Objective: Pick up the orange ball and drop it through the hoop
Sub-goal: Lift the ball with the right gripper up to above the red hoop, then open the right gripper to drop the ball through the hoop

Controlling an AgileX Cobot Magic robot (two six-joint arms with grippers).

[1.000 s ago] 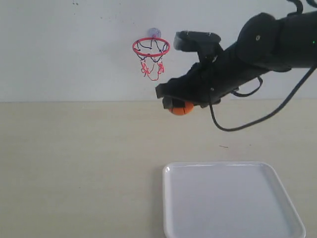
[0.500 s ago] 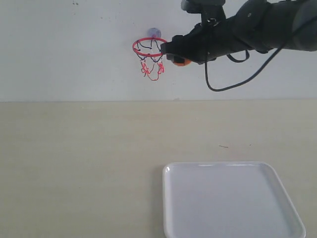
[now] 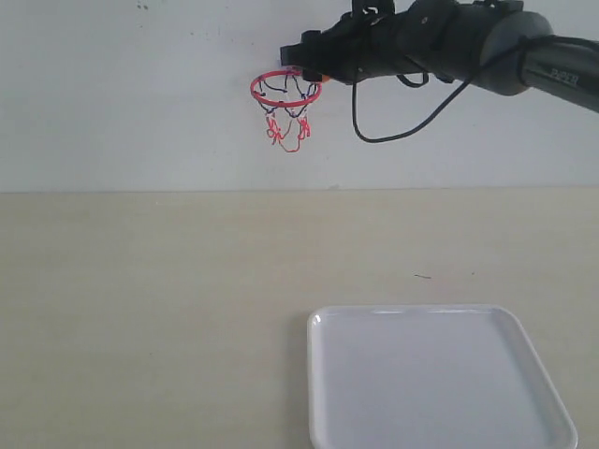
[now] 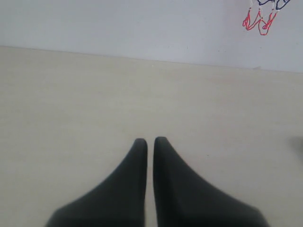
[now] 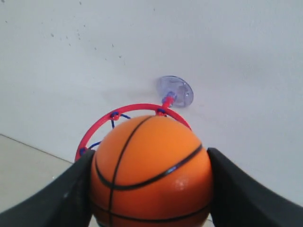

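The orange ball, with black seams, is held between the two black fingers of my right gripper, which is shut on it. Right behind the ball are the hoop's red ring and its clear suction cup on the white wall. Seen from outside, my right gripper sits just above the right rim of the hoop, and the fingers hide almost all of the ball. My left gripper is shut and empty, low over the table, with the net far off.
A white tray lies on the beige table at the front right. The right arm's black cable loops down in front of the wall beside the hoop.
My right arm has risen and swung left with the ball, from well above the table up to the hoop's rim. The hoop and tray have not moved.
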